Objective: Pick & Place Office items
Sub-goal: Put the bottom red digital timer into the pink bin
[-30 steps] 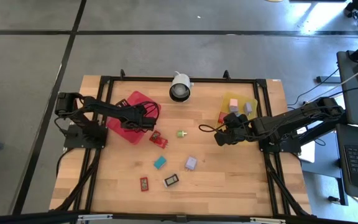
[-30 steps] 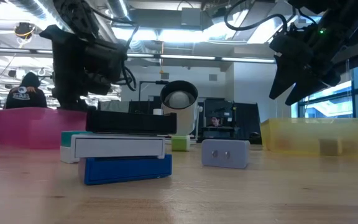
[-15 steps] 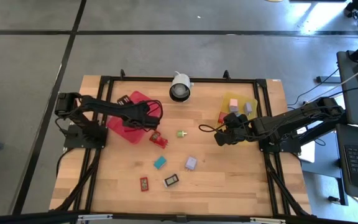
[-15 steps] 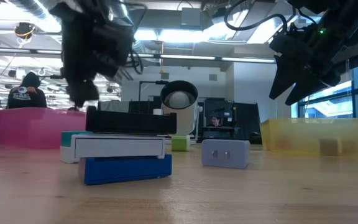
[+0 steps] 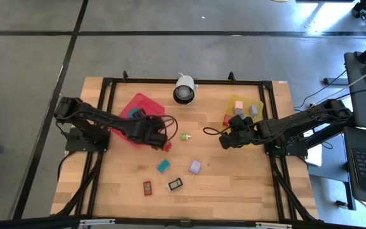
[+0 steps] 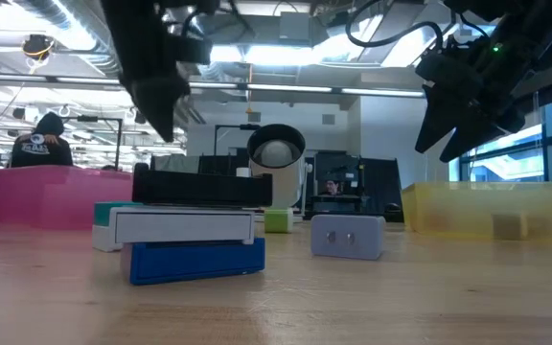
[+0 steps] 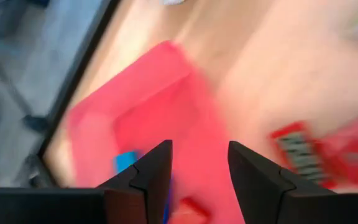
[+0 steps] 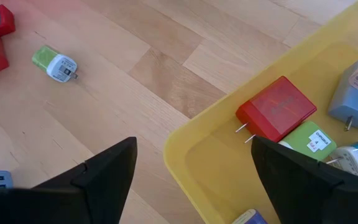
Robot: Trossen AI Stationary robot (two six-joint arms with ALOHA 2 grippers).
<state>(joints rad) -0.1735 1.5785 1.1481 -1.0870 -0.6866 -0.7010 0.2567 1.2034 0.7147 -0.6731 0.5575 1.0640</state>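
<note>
My left gripper [image 5: 159, 136] [image 7: 199, 150] is open and empty above the right edge of the red tray [image 5: 131, 108], close to two red pieces [image 5: 164, 144] [image 7: 303, 152]. A blue piece [image 7: 125, 161] lies in that tray. My right gripper [image 5: 223, 141] [image 8: 192, 144] hangs open and empty in the air beside the yellow tray [image 5: 254, 104], which holds a red piece [image 8: 277, 116] and others. Lying flat on the table are a green piece [image 5: 185, 136], a teal one [image 5: 163, 166], a lilac one [image 5: 195, 166], a red one [image 5: 147, 187] and the black white-labelled one [image 5: 175, 184].
A white camera [image 5: 184, 90] stands at the table's far edge between the two trays. A black frame [image 5: 103, 114] runs around the table's edge. In the low view the near pieces [image 6: 195, 225] fill the foreground. A person [image 6: 38, 144] sits in the room behind.
My left gripper has swung from over the red tray toward the table's right and near edge, ending by the two red pieces. It stays open. The right arm and the pieces have kept still.
</note>
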